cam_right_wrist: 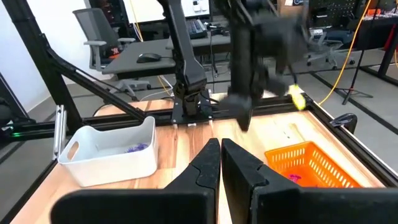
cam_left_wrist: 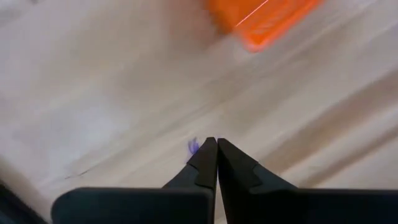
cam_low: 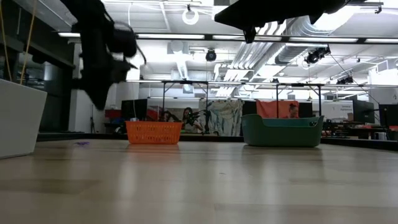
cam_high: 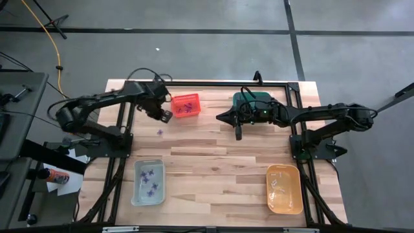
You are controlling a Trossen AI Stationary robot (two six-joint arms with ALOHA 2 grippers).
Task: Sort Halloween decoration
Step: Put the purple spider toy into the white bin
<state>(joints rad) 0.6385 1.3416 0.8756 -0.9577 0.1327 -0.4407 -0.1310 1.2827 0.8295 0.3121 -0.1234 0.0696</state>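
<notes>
No legible text or labels anywhere.

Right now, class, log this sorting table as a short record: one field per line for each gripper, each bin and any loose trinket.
left gripper: shut, raised over the table beside the red bin; whether it holds anything cannot be told
right gripper: shut, empty, near the green bin
red bin: purple trinkets inside
clear bin: purple trinkets inside
green bin: contents hidden
orange bin: no trinkets visible
loose purple trinket: on the wood, below the left gripper
</notes>
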